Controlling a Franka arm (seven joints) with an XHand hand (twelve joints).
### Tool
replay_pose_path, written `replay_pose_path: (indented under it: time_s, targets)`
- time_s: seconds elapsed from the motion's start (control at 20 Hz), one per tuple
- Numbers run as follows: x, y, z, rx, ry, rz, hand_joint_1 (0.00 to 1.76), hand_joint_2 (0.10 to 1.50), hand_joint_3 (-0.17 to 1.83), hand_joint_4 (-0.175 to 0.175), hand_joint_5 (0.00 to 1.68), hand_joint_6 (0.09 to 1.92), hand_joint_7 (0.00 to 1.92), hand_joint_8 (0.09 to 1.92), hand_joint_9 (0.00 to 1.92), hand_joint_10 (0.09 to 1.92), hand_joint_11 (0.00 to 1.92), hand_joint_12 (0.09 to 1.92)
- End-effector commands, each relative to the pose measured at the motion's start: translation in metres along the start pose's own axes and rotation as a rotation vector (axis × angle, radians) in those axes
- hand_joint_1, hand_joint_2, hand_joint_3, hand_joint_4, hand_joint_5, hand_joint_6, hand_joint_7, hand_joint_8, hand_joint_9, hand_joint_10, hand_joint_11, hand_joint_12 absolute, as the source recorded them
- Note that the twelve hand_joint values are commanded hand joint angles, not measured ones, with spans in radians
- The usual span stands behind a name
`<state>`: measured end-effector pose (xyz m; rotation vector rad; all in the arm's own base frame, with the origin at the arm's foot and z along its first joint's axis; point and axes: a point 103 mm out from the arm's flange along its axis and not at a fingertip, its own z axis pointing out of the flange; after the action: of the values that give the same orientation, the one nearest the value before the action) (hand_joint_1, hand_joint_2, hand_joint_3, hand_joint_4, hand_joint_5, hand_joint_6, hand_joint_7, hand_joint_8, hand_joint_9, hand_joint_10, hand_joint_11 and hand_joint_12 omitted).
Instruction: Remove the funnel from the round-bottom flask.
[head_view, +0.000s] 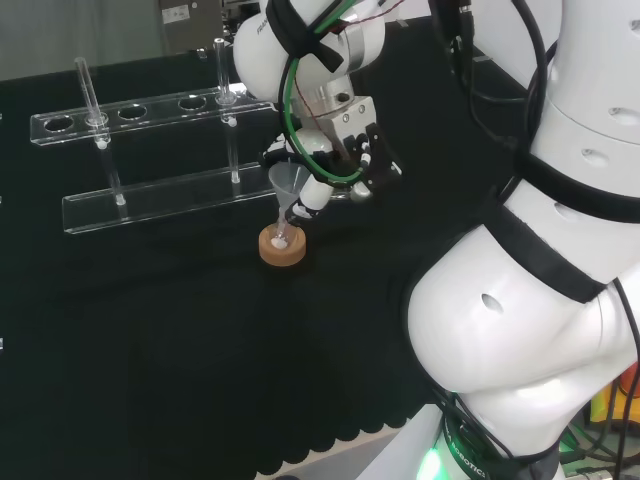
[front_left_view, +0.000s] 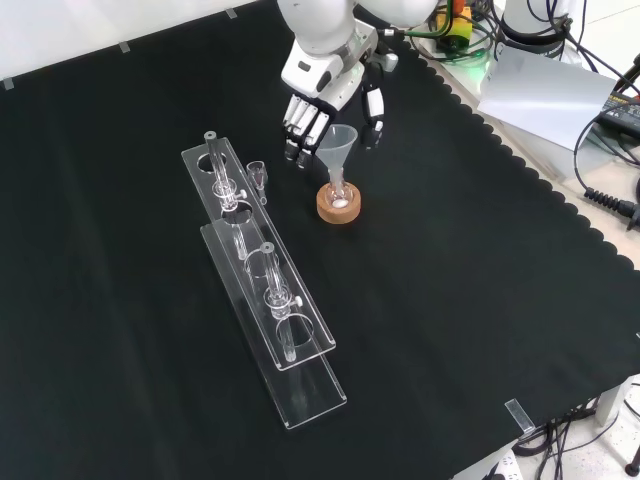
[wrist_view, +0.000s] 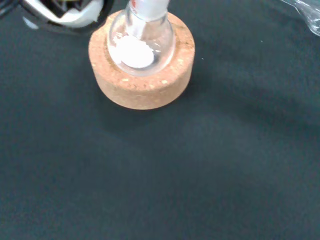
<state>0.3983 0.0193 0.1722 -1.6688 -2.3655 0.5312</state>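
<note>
A small round-bottom flask (front_left_view: 338, 194) with white powder in its bulb (wrist_view: 134, 51) stands in a cork ring (front_left_view: 338, 208) near the middle of the cloth. A clear funnel (front_left_view: 342, 139) sits upright in its neck. In the front view the hand (front_left_view: 318, 92) comes down from the top, its fingers (front_left_view: 300, 128) fairly straight to the funnel's left and the thumb (front_left_view: 372, 112) to its right. The cone lies between them, and whether they touch it is unclear. In the head view the hand (head_view: 345, 150) sits just right of the funnel (head_view: 290, 184), above the cork ring (head_view: 282, 249).
A long clear test-tube rack (front_left_view: 262, 272) lies left of the flask in the front view, with a few tubes upright in it. A small glass piece (front_left_view: 258, 174) lies between rack and flask. In the head view the rack (head_view: 150, 203) is behind the flask.
</note>
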Motion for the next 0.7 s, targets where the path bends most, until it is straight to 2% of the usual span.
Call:
replay_pose_path:
  time_s: [0.05, 0.2, 0.3, 0.5, 0.7]
  targets:
    - [0.001, 0.000, 0.002, -0.009, -0.006, 0.010, 0.80, 0.62, 0.50, 0.005, 0.16, 0.09, 0.00, 0.52, 0.25, 0.78, 0.44, 1.43]
    - [0.001, 0.000, 0.004, -0.021, -0.015, 0.008, 0.81, 0.62, 0.52, 0.003, 0.19, 0.09, 0.00, 0.60, 0.31, 0.76, 0.44, 1.43]
    - [0.002, -0.001, 0.004, -0.044, -0.029, 0.003, 0.82, 0.62, 0.54, -0.003, 0.22, 0.09, 0.02, 0.66, 0.43, 0.70, 0.43, 1.42]
    - [0.005, -0.002, 0.000, -0.115, -0.048, -0.007, 0.89, 0.65, 0.61, -0.023, 0.36, 0.09, 0.23, 0.68, 0.71, 0.58, 0.47, 1.36]
    - [0.008, -0.005, -0.007, -0.186, -0.068, -0.008, 0.94, 0.67, 0.65, -0.031, 0.50, 0.09, 0.43, 0.67, 0.88, 0.51, 0.54, 1.32]
